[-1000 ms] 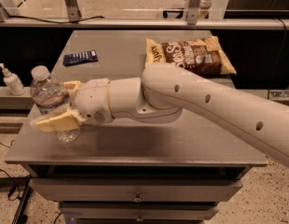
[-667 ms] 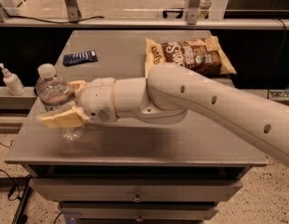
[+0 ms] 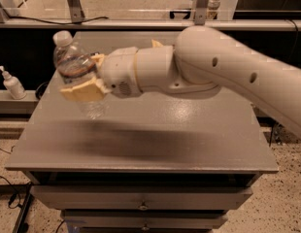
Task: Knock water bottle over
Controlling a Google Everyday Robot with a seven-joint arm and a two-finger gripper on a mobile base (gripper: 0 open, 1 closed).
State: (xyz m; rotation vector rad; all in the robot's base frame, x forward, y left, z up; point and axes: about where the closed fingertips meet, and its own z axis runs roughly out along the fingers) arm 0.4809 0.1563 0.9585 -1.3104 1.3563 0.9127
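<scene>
Over the left part of the counter [image 3: 189, 144] my fingers [image 3: 85, 79] pinch the one water bottle [image 3: 75, 72], tilted and seemingly off the surface. As I judge it, tipping is under way; next comes lowering it sideways and letting go. One white pump bottle [image 3: 12, 84] stands apart, left

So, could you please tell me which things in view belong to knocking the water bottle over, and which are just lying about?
Belonging to the job:
- water bottle, between the gripper's fingers near the table's left edge
- gripper, closed around the bottle
- table, under the bottle

Just lying about:
- small white pump bottle, on the ledge to the left, off the table
</scene>
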